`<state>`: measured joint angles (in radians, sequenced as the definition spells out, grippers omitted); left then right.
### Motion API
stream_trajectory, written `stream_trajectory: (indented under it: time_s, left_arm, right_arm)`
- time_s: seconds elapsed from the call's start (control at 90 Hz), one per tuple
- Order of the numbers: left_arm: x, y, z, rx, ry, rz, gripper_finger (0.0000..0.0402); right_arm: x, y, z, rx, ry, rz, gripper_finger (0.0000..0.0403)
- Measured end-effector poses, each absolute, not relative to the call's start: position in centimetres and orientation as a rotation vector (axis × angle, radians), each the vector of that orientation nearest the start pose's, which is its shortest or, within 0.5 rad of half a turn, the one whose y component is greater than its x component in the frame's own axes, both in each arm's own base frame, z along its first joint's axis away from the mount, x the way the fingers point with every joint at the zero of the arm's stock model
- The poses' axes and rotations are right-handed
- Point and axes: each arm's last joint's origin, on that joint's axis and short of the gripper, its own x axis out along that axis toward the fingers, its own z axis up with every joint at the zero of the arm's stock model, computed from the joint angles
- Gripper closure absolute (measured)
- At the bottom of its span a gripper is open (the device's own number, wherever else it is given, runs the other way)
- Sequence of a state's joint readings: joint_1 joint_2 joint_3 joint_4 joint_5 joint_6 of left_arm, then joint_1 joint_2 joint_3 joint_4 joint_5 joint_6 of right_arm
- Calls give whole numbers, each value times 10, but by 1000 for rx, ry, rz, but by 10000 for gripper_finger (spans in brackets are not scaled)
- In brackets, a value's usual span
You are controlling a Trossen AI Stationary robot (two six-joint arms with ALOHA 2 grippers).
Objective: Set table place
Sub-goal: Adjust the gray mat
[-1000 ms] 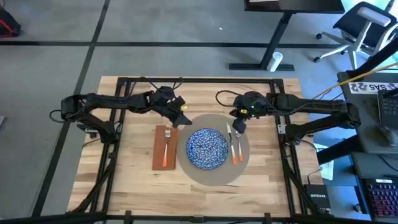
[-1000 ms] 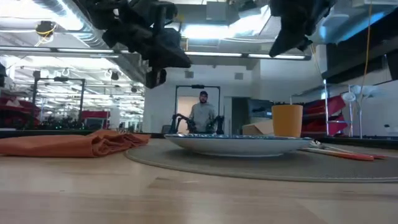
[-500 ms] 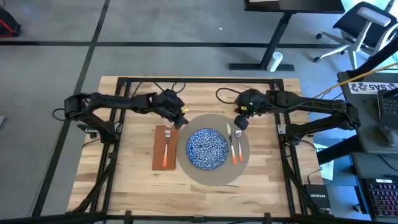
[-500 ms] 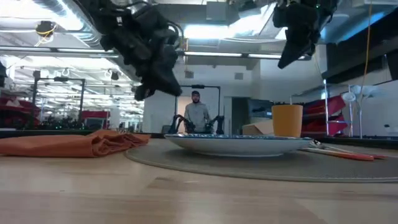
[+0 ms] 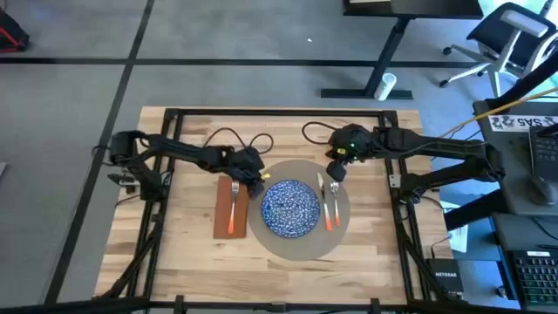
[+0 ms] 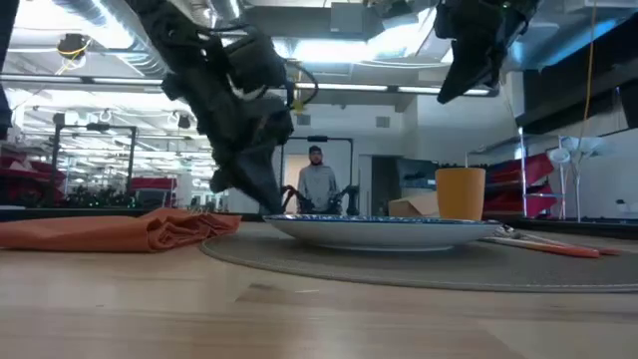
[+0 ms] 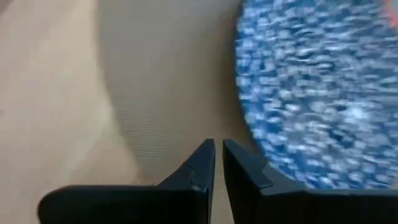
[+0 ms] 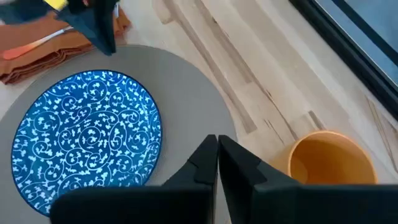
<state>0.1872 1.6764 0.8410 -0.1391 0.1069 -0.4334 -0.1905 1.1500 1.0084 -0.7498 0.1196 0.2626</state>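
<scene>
The orange cup stood empty near the table's far edge; both grippers, left and right, were closed on nothing.

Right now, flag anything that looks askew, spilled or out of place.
Nothing stands out. The plate sits about centred on the placemat, the fork lies straight on the napkin, two utensils lie parallel beside the plate, and the cup stands upright. The left gripper hangs beside its rim.
</scene>
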Motion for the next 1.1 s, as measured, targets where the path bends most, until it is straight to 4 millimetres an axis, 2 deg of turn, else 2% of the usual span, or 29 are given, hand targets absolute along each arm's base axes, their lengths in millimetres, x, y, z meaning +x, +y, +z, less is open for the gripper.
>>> stream_trajectory:
  time_s: [0.244,0.467,0.667,0.889,1.1]
  left_arm:
    - [302,59,141,-398,970,406,387]
    - [304,61,143,-393,946,432,387]
    - [315,58,152,-406,869,313,390]
    - [314,58,131,-414,965,338,401]
    - [315,56,130,-408,970,339,402]
  right_arm:
    - [219,-46,294,276,851,-406,402]
    - [219,-46,294,276,851,-406,402]
    - [219,-46,294,276,851,-406,402]
    - [219,-46,294,276,851,-407,402]
    - [219,-46,294,276,853,-407,402]
